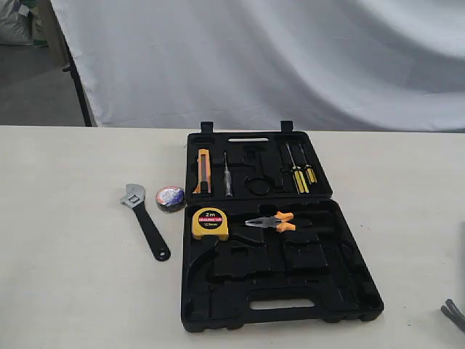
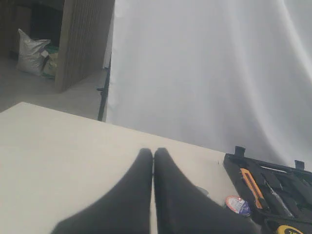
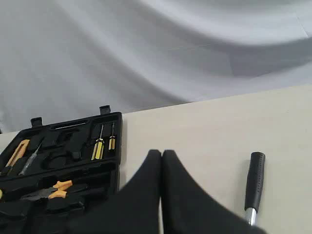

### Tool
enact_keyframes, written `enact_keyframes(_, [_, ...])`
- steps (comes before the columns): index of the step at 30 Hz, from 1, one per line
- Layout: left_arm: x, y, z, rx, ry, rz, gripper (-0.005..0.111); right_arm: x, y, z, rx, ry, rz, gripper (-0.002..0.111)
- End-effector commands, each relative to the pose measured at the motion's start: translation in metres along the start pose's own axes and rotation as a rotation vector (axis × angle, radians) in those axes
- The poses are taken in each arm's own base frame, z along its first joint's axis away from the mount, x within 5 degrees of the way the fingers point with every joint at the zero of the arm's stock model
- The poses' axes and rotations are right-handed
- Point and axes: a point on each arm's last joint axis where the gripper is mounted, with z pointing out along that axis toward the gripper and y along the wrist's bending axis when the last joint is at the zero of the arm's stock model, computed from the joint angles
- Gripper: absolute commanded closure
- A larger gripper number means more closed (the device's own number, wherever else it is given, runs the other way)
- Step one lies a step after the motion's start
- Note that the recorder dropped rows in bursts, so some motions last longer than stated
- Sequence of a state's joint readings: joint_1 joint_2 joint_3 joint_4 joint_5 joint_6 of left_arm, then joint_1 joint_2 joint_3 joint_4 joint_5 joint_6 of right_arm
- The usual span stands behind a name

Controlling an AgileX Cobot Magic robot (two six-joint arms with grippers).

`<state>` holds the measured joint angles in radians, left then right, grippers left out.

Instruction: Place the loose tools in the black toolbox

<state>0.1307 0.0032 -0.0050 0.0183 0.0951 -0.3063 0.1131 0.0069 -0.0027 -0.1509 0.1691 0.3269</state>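
Though yet to grip anything, faces black plastic toolbox (image 1: 363, 305), opened flat to bare its recesses, with silver-headed black-handled adjustable wrench (image 1: 145, 222) and small black tape roll (image 1: 170, 198) loose alongside. Left wrist: left gripper (image 2: 153, 152) pinched shut, empty, tape roll just beyond. Right wrist: right gripper (image 3: 162, 153) shut, empty, black-handled hammer (image 3: 254, 178) nearby.

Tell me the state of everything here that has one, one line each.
black toolbox: open on the table
adjustable wrench: loose on the table, outside the toolbox
tape roll: loose, lying flat beside the toolbox
hammer: loose on the table, outside the toolbox
tape measure: seated in the toolbox
pliers: lying in the toolbox
left gripper: shut, empty
right gripper: shut, empty
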Motion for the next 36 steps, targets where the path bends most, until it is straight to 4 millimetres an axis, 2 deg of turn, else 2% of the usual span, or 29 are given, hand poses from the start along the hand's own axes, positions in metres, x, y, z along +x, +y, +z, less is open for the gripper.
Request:
enact_keyframes(1, [-0.002,0.001,0.0,-0.021,-0.02,0.0,0.106,0.0,0.0,0.0,0.002,-0.007,0.003,0.109])
enact_keyframes(19, [-0.002,0.001,0.0,-0.021,-0.02,0.0,0.106,0.0,0.0,0.0,0.002,-0.007,0.003,0.109])
enact_keyframes(24, [-0.002,0.001,0.0,-0.021,-0.02,0.0,0.106,-0.006,0.002,-0.001,-0.021,-0.073,0.002,0.109])
enact_keyframes(27, [-0.002,0.001,0.0,-0.021,-0.02,0.0,0.106,-0.015,0.005,-0.002,-0.054,-0.171,0.002,0.109])
enact_keyframes(32, [-0.002,0.001,0.0,-0.021,-0.02,0.0,0.106,-0.044,0.015,-0.013,-0.182,-0.511,0.043,0.109])
enact_keyframes(36, [-0.002,0.001,0.0,-0.021,-0.02,0.0,0.106,-0.057,0.019,-0.024,-0.273,-0.685,0.11,0.109])
